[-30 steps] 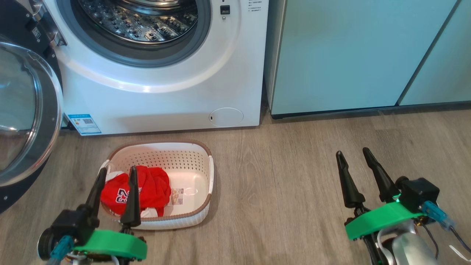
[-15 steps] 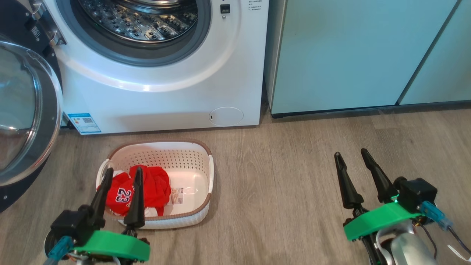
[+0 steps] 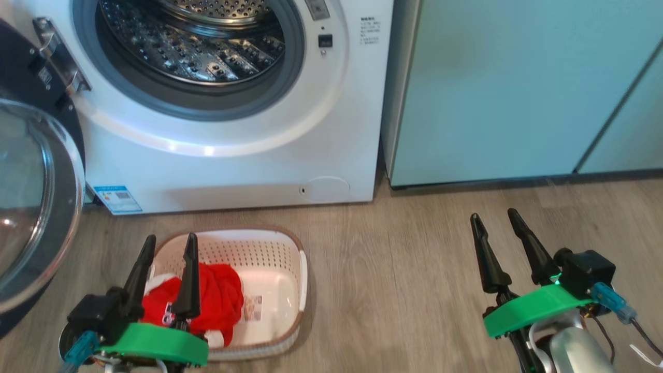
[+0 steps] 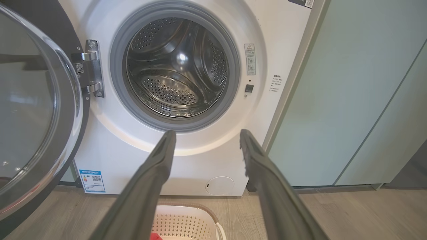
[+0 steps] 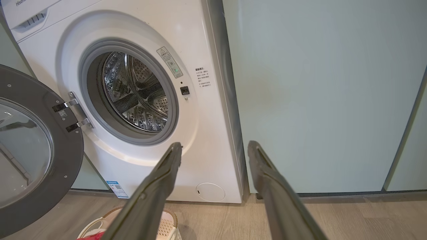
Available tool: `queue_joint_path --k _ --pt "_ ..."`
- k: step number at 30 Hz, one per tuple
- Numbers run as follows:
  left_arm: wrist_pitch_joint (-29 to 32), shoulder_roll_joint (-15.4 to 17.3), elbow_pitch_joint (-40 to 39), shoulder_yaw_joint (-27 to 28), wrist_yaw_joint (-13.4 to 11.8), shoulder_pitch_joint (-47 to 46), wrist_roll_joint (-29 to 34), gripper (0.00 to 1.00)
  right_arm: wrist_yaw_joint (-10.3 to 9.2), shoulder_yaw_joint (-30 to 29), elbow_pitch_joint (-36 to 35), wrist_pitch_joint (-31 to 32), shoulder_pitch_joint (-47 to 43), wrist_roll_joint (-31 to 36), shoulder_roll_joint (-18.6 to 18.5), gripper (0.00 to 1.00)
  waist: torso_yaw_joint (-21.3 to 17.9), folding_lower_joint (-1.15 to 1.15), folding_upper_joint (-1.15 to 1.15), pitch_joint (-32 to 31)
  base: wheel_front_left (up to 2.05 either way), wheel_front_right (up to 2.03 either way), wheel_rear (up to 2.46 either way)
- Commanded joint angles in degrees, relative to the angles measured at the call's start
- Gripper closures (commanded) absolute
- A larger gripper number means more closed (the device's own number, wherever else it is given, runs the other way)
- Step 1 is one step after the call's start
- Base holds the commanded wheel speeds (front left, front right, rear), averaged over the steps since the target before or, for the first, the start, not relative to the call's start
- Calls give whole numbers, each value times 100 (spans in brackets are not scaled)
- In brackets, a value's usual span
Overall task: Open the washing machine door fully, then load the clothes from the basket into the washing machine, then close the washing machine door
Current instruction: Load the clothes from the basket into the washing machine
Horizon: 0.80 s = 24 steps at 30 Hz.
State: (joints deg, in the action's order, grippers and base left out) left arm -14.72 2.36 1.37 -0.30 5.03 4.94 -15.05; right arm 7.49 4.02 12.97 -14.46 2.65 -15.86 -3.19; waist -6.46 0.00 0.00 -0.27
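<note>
Clothes (image 3: 220, 298) in basket (image 3: 248, 254), washing machine door (image 3: 36, 207) open

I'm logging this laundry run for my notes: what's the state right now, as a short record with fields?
door: washing machine door swung open to the left
drum: empty
basket: on the floor before the washing machine
clothes: red, in the basket's left half
left gripper: jaws open, holding nothing
right gripper: jaws open, holding nothing
</note>
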Motion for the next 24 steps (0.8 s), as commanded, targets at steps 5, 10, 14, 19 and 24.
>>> queue_joint_path --k 5,10,14,19,24 --pt "-28 52 -214 139 -67 -249 53 0 0 141 -167 -54 219 -29 31 0 26 0 0 6 136 -136 0" --pt "-28 52 -190 97 -83 -238 101 0 0 150 -164 -54 228 -41 31 0 51 0 0 20 59 -59 0" --pt "-28 52 -143 96 -114 -221 122 0 0 153 -163 -54 229 -46 31 0 57 0 0 28 0 0 0" --pt "-28 52 -104 99 -144 -211 145 0 0 158 -161 -54 226 -53 31 0 50 0 0 26 0 0 0" --pt "-28 52 -82 96 -159 -214 165 0 0 166 -164 -54 221 -52 31 0 47 0 0 19 0 0 0"
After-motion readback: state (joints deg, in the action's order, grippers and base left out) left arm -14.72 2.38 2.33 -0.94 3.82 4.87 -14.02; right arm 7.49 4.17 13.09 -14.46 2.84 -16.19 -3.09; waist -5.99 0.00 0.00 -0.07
